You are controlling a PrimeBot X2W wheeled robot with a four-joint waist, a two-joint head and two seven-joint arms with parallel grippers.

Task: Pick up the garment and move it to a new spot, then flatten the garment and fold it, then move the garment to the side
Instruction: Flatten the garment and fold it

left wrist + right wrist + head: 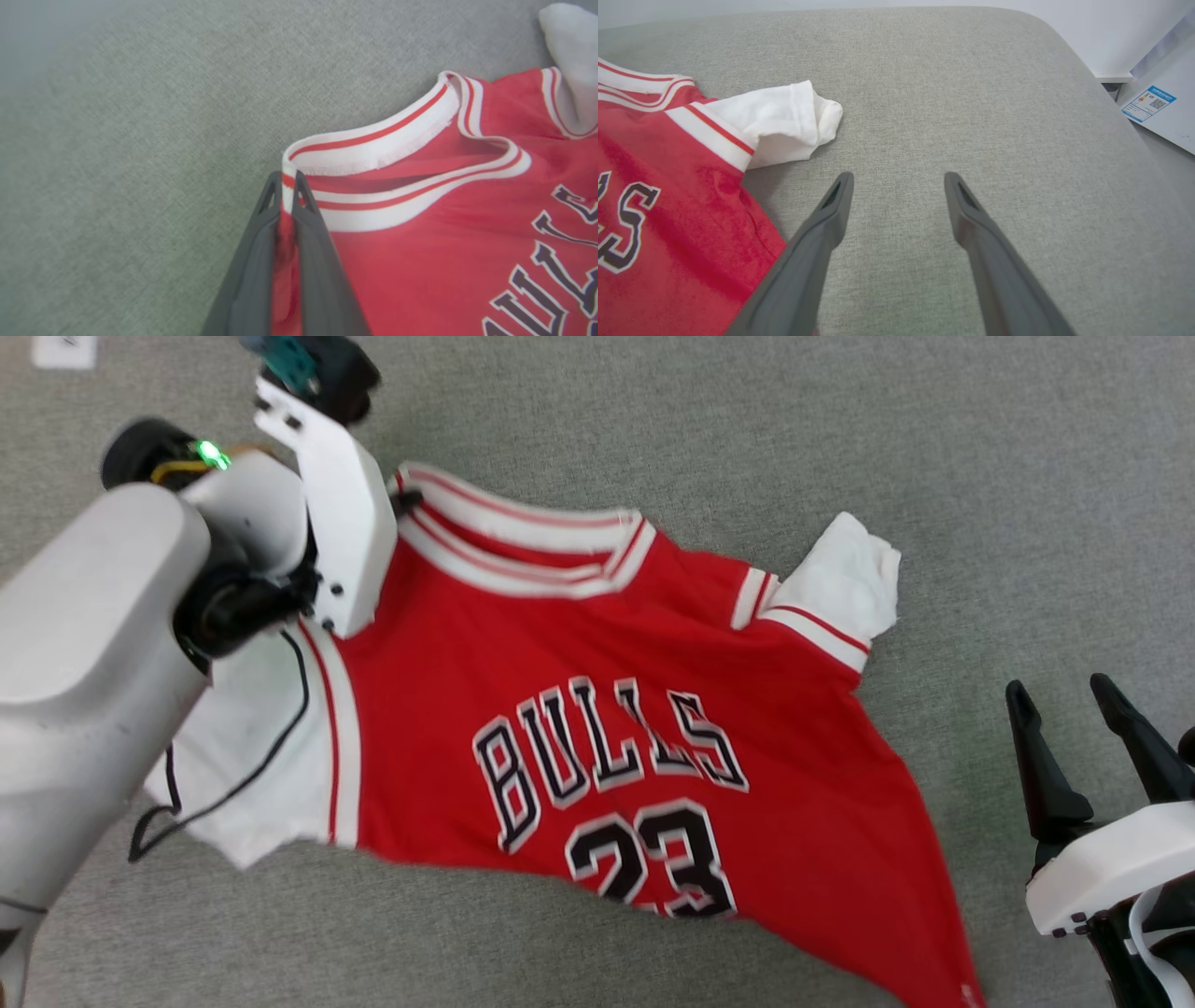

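Now your left gripper (pixel 288 181) is clamped on the striped collar (pixel 373 144) of the garment (pixel 597 709), a red jersey with white sleeves and black BULLS 23 lettering, lying spread on the grey fabric surface (pixel 934 448). Your right gripper (pixel 899 181) stands wide apart, empty, just beside it.

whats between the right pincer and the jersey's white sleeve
Only bare grey fabric surface. In the right wrist view the open right pincer is apart from the jersey's white sleeve, and nothing lies between them.
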